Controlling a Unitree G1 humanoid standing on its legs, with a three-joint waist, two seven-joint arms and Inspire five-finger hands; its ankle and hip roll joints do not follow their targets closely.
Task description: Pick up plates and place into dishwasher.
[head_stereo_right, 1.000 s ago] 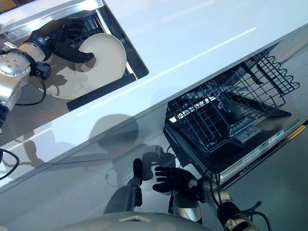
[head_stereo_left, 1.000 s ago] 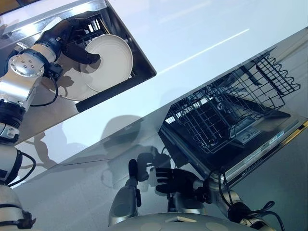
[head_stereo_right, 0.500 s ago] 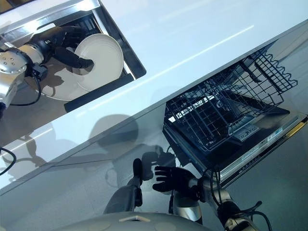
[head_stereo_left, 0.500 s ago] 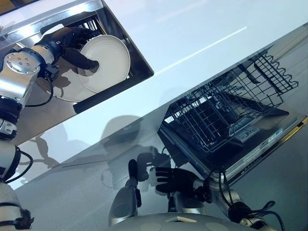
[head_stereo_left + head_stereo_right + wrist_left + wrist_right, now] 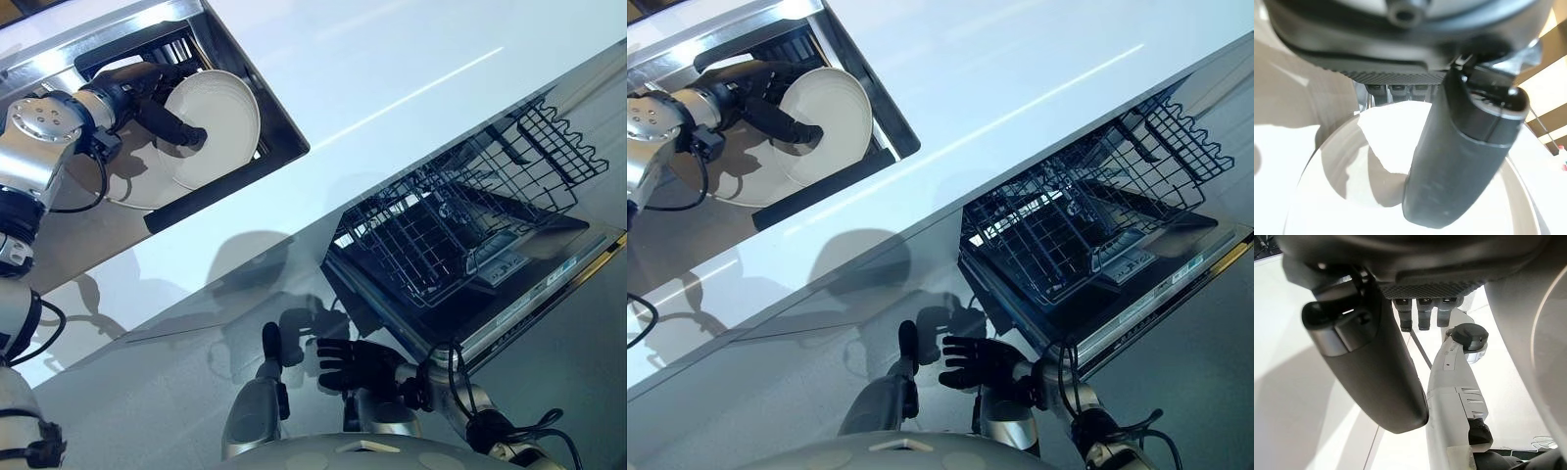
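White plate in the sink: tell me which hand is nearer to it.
Left. The left hand is open at the white plate in the sink; the right hand hangs low, far away.

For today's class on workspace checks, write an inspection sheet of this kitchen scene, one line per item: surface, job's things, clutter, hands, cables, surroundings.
Surface: white counter with a steel sink set into it.
Job's things: white plate tilted up in the sink; a second plate lies flat below it; dishwasher door down, wire rack pulled out.
Clutter: nothing seen.
Hands: left hand open at the white plate, thumb on its face; right hand open, low before the counter front.
Cables: black ones looping off both robot arms.
Surroundings: grey floor beside the dishwasher.
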